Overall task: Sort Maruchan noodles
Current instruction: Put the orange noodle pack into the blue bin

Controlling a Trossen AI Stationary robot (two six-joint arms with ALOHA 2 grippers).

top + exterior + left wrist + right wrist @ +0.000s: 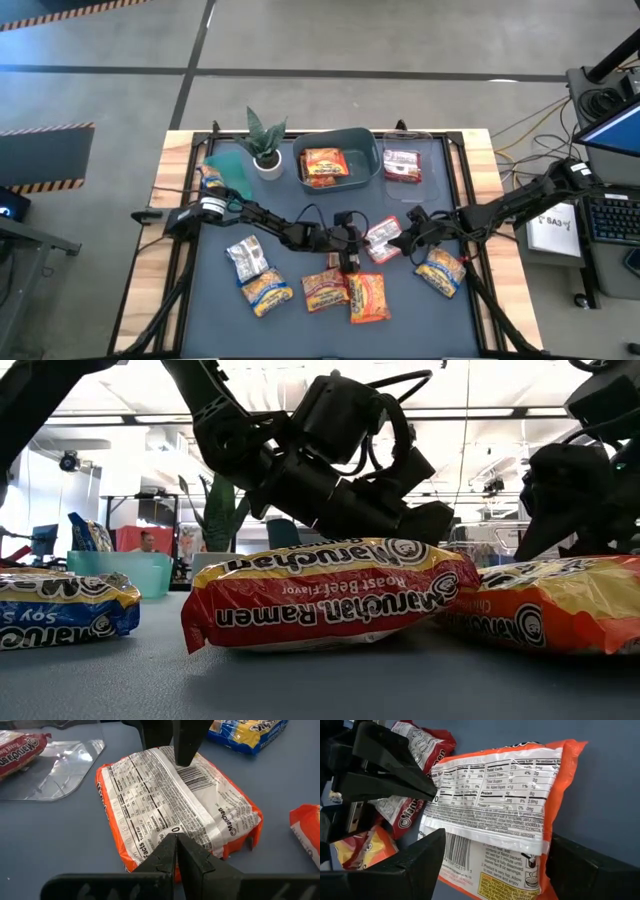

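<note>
We logged the right gripper [490,865] spread astride an orange-edged Maruchan packet [495,810], left gripper [175,795] pressed together at its nine o'clock.

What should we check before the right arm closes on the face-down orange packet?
1. Right gripper open, one finger on each side of the orange packet: ok.
2. Packet flat on the table, nutrition side up: ok.
3. Left gripper shut, tip against the same packet and close to the right fingers; clearance for closing: cannot tell.
4. Red packet beside it is outside the right fingers: ok.
5. Grey bin already holds a matching orange packet, with room left: ok.
</note>
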